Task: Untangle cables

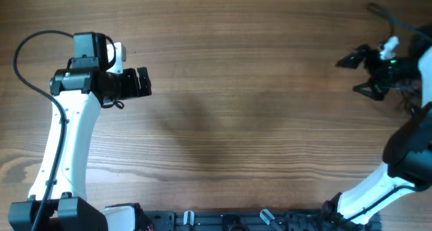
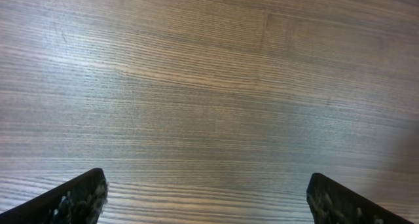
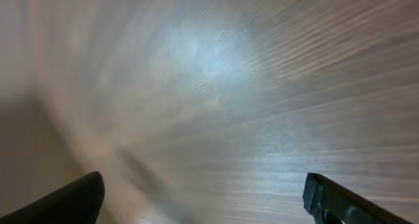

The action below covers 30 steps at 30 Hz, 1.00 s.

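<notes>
Right tool (image 1: pixel 347 75) sits near the 3 o'clock edge of the table (image 1: pixel 236 123), its jaws spread wide with nothing between them and its tips facing 9 o'clock. The only piece of the task's thing that can be made out is a thin dark cable (image 1: pixel 382 12) at the 3 o'clock edge. It lies at about 4 o'clock from that tool, behind its tips rather than ahead of them. What shows of it is a small tangle, and the rest seems to disappear behind the right arm. Whether more cables are tangled there cannot be told.

The left tool (image 1: pixel 145 82) is at the 9 o'clock side, also wide and empty, well apart from the cable. The right arm is clearly the nearer one, though it would probably have to turn back towards the edge before it could grasp.

Both wrist views show only wood grain, and the right one is blurred. No brand, label or writing can be read anywhere.
</notes>
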Each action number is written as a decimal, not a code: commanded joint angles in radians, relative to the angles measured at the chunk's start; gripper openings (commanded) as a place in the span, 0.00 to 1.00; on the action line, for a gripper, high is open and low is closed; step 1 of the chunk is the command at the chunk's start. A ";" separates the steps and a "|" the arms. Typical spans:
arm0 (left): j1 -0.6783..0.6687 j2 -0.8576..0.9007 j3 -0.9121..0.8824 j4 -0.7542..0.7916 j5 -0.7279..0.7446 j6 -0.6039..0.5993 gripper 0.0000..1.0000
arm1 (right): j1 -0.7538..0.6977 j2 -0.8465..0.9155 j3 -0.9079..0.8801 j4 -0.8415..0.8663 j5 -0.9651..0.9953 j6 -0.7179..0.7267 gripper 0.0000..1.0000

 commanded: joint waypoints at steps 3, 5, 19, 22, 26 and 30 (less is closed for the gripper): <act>0.005 0.008 -0.004 0.007 0.016 0.034 1.00 | 0.075 -0.233 0.014 -0.083 -0.050 -0.359 1.00; 0.005 0.008 -0.004 0.006 0.016 0.033 1.00 | 0.085 -0.359 0.014 -0.117 -0.031 -0.370 1.00; 0.005 0.008 -0.004 0.002 0.020 0.033 1.00 | 0.136 -1.069 0.014 -0.339 -0.152 -0.517 1.00; 0.005 0.008 -0.004 0.002 0.051 0.034 1.00 | 0.243 -1.177 0.014 -0.343 -0.101 -0.528 1.00; 0.005 0.008 -0.004 0.002 0.054 0.034 1.00 | 0.343 -1.277 0.014 -0.343 -0.012 -0.466 1.00; 0.005 0.008 -0.004 0.002 0.054 0.034 1.00 | 0.457 -1.411 0.014 -0.376 0.111 -0.409 1.00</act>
